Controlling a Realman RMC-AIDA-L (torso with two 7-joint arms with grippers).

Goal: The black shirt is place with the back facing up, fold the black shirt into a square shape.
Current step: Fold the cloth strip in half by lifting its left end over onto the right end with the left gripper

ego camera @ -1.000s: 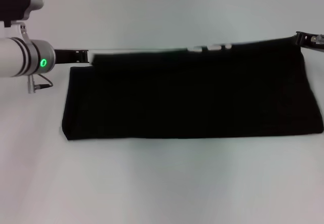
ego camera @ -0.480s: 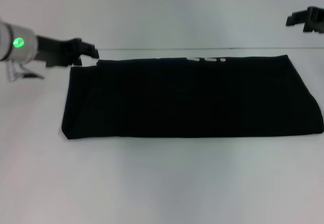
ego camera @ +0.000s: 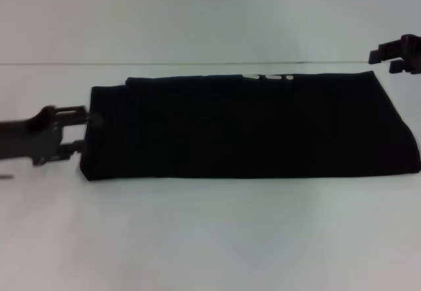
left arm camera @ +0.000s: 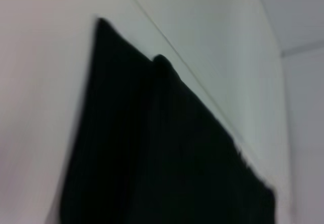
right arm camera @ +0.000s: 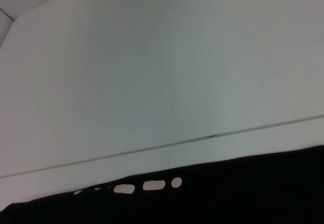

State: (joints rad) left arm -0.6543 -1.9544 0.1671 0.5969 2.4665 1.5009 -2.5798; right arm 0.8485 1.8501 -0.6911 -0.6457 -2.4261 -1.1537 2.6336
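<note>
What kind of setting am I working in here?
Likely a lab test bench: a plain white table, a bare white wall behind it, and only the black shirt laid out between the two grippers.

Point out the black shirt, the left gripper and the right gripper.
black shirt (ego camera: 250, 126), head view, middle of the folded cloth.
left gripper (ego camera: 84, 130), head view, between its fingertips at the shirt's left edge.
right gripper (ego camera: 381, 60), head view, between its fingertips.

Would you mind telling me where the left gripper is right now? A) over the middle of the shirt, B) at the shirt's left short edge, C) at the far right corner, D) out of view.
B: in the head view the left gripper sits open at the left short edge of the black shirt, while the right gripper is beyond the far right corner.
</note>
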